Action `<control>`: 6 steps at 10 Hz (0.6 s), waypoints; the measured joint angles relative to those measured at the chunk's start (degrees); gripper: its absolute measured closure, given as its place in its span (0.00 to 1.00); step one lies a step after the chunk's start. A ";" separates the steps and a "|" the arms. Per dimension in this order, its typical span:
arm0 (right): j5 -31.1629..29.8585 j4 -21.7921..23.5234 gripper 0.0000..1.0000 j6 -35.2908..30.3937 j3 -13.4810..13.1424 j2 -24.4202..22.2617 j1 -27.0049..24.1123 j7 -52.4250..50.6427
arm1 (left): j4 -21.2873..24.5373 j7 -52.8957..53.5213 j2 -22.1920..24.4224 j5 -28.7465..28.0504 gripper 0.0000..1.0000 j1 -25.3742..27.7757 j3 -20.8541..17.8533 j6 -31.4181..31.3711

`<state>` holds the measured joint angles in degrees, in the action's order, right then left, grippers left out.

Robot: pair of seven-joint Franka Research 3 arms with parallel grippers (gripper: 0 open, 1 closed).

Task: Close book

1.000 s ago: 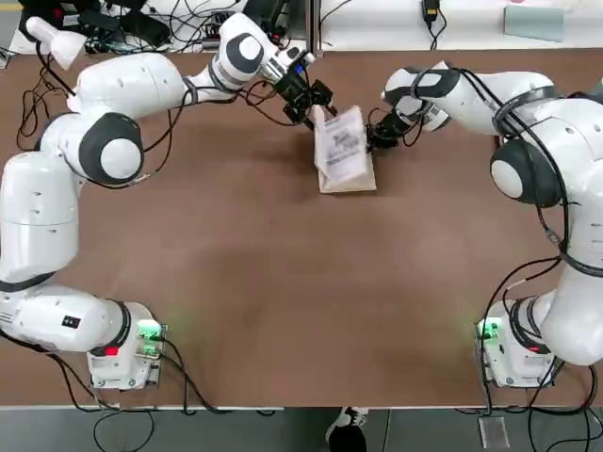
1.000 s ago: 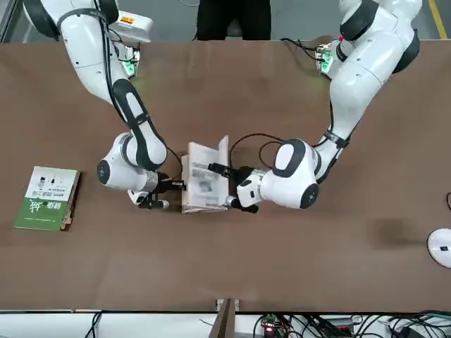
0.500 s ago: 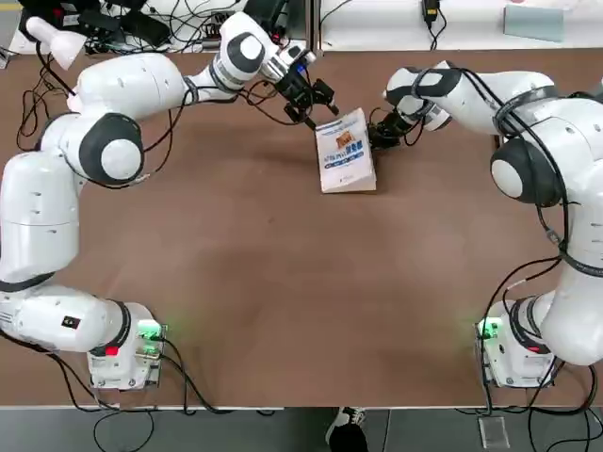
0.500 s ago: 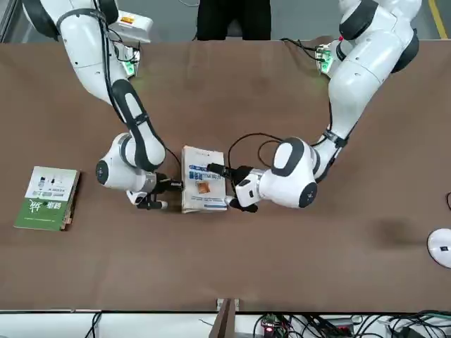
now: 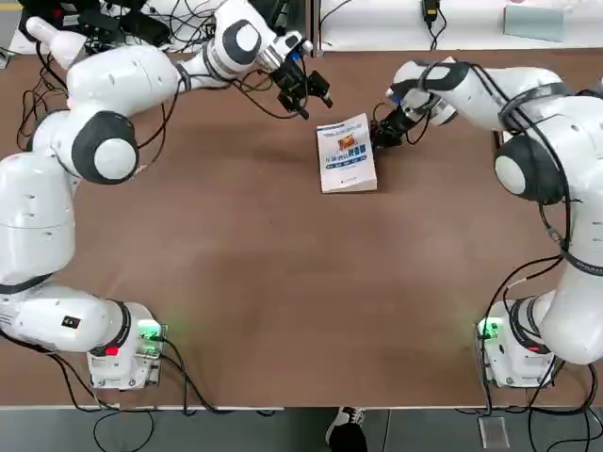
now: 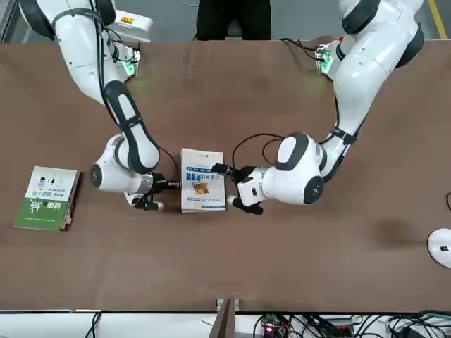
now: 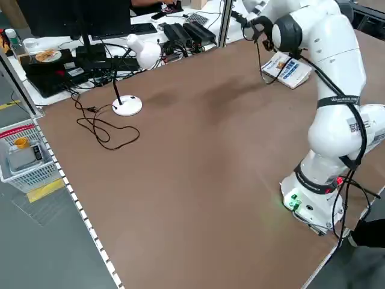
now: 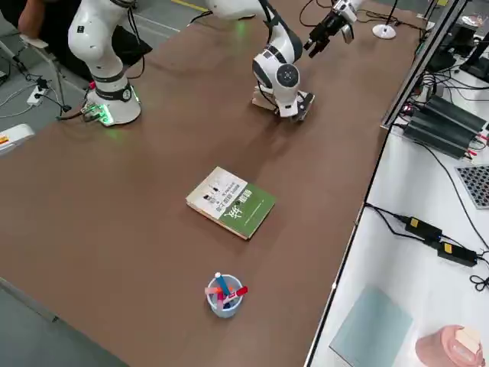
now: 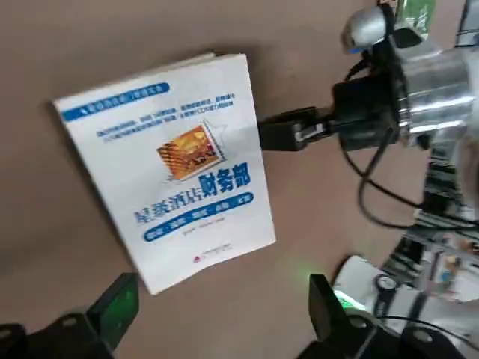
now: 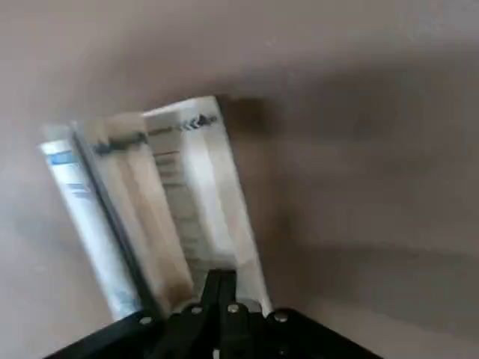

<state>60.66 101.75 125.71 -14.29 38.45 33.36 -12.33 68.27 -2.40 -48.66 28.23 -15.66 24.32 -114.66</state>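
The book lies closed and flat on the brown table, its white cover with blue lettering and a small orange picture facing up. My left gripper hovers open off the book's far left corner, and nothing is between its fingers. My right gripper is shut, with its tips at the book's right edge, near the far corner. The right wrist view shows the book's page edges just beyond those shut fingers.
A green-and-white book lies far off on my right side of the table, with a cup of pens beyond it. A white desk lamp stands at the far left. A person stands behind the arms' bases.
The raised cover has fallen shut onto the book. My left gripper has drawn back from the book, up and toward the far edge. The right gripper has stayed at the book's edge.
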 joint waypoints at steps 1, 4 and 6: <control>0.00 -0.69 0.99 -2.07 -0.18 -1.04 -0.94 1.13 | -0.02 -0.11 1.09 -2.67 0.00 0.07 -0.04 0.00; -0.11 -1.67 0.99 -7.66 -0.46 -4.32 -4.12 1.78 | -0.15 -0.23 4.65 -11.12 0.00 0.48 -0.07 0.01; -0.91 -1.84 0.99 -8.64 -0.59 -5.33 -5.46 1.77 | -0.17 -0.28 7.11 -16.75 0.00 1.04 -0.26 0.04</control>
<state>59.75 99.91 117.07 -14.89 33.12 27.90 -10.57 68.11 -2.68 -41.55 11.48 -14.62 24.06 -114.62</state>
